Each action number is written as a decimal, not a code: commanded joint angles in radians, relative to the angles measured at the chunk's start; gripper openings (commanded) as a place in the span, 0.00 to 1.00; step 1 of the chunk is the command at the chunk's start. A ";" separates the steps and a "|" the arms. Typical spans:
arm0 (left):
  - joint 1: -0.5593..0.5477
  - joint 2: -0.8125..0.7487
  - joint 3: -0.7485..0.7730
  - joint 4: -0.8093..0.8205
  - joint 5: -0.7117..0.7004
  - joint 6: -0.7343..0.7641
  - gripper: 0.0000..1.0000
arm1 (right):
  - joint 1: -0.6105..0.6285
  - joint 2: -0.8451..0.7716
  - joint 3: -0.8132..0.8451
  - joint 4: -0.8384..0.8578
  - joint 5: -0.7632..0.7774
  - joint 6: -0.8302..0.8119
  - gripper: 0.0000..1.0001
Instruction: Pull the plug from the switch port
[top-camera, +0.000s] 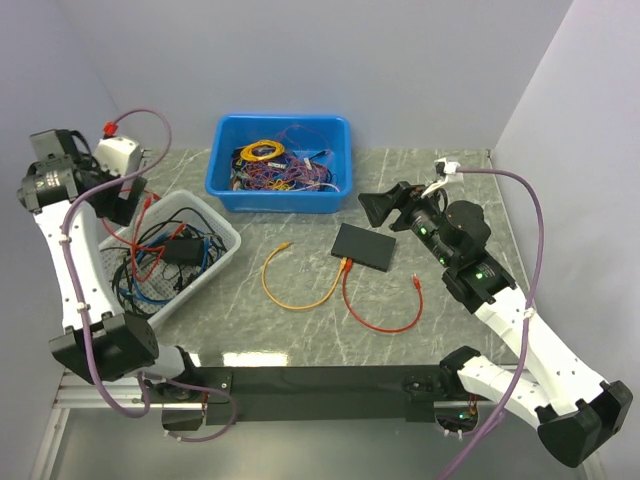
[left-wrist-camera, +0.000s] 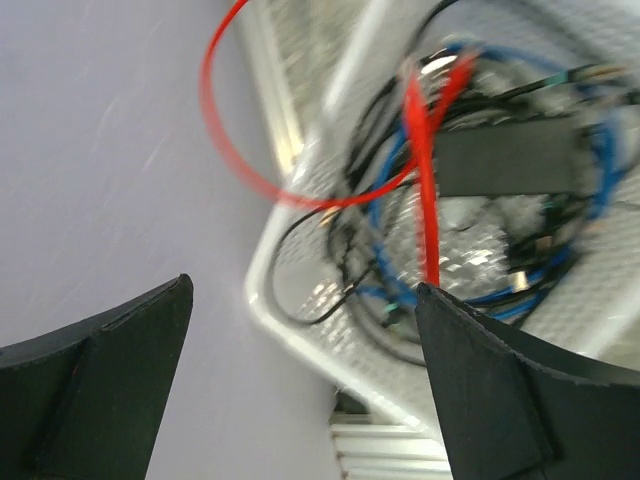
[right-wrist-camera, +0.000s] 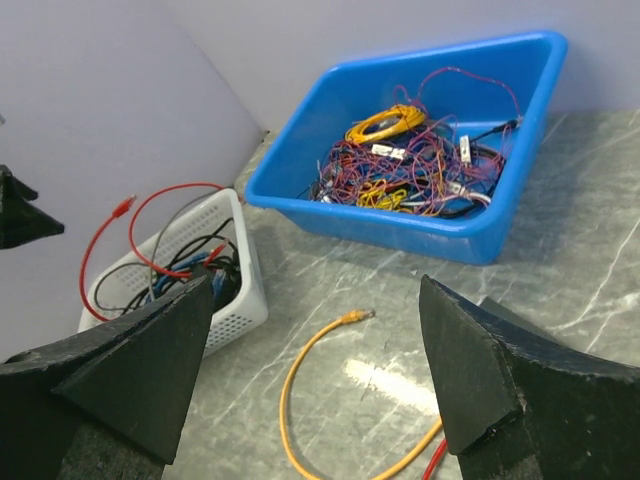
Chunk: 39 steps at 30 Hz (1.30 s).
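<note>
The switch (top-camera: 364, 247) is a flat black box lying mid-table. An orange cable (top-camera: 290, 298) and a red cable (top-camera: 380, 322) both plug into its near left edge (top-camera: 346, 265). The orange cable's free end (right-wrist-camera: 355, 316) also shows in the right wrist view; the switch itself shows there only in part. My right gripper (top-camera: 385, 206) is open and empty, hovering just behind and above the switch; its jaws (right-wrist-camera: 315, 284) stand wide apart. My left gripper (top-camera: 130, 198) is open and empty at the far left over the white basket's back corner, its jaws (left-wrist-camera: 302, 286) wide.
A white basket (top-camera: 222, 224) of black, blue and red cables stands at the left, also in the left wrist view (left-wrist-camera: 300, 335). A blue bin (top-camera: 280, 192) of tangled wires stands at the back, also in the right wrist view (right-wrist-camera: 400, 232). Walls close in on both sides.
</note>
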 joint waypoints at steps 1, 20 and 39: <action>-0.101 -0.026 0.035 -0.014 0.059 -0.057 0.99 | 0.007 -0.002 -0.014 -0.016 0.020 0.047 0.89; -0.584 0.058 0.031 0.098 0.254 -0.262 0.99 | -0.001 -0.010 -0.314 0.055 0.009 0.311 0.87; -1.045 0.491 -0.065 0.412 0.146 -0.414 0.99 | -0.021 0.404 -0.514 0.488 -0.051 0.635 0.52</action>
